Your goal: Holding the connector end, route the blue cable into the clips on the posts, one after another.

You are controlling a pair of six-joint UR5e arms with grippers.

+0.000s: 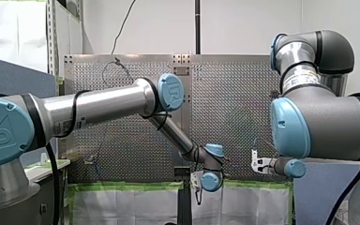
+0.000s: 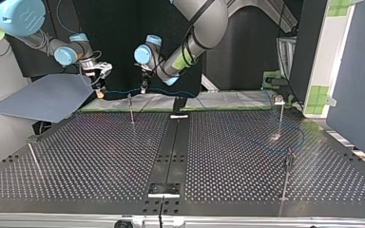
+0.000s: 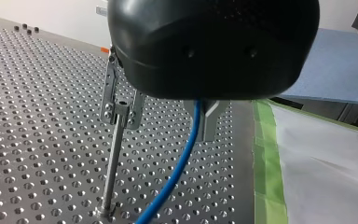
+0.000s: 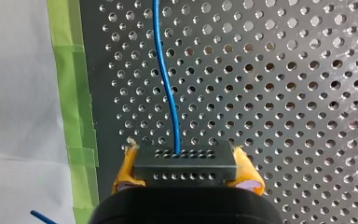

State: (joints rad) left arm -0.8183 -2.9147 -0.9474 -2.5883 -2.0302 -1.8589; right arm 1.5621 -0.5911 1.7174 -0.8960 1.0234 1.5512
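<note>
In the right wrist view my right gripper (image 4: 186, 169) is shut on the black connector (image 4: 185, 161), held between its yellow pads (image 4: 123, 170). The blue cable (image 4: 166, 79) runs straight ahead from the connector over the perforated table. In the top view my right gripper (image 2: 99, 90) hangs near the far edge. The blue cable (image 2: 119, 91) spans from it to my left gripper (image 2: 143, 89). In the left wrist view my left gripper (image 3: 200, 112) is shut on the blue cable (image 3: 186, 154), which drops below it. A thin post with a clip (image 3: 120, 108) stands close beside it.
More thin posts stand on the table (image 2: 100, 156) at the top view's right (image 2: 281, 114), front right (image 2: 287, 173) and front left (image 2: 33, 159). A blue-grey panel (image 2: 43, 97) lies at the far left. Green tape (image 4: 72, 93) lines the table's edge beside white sheeting.
</note>
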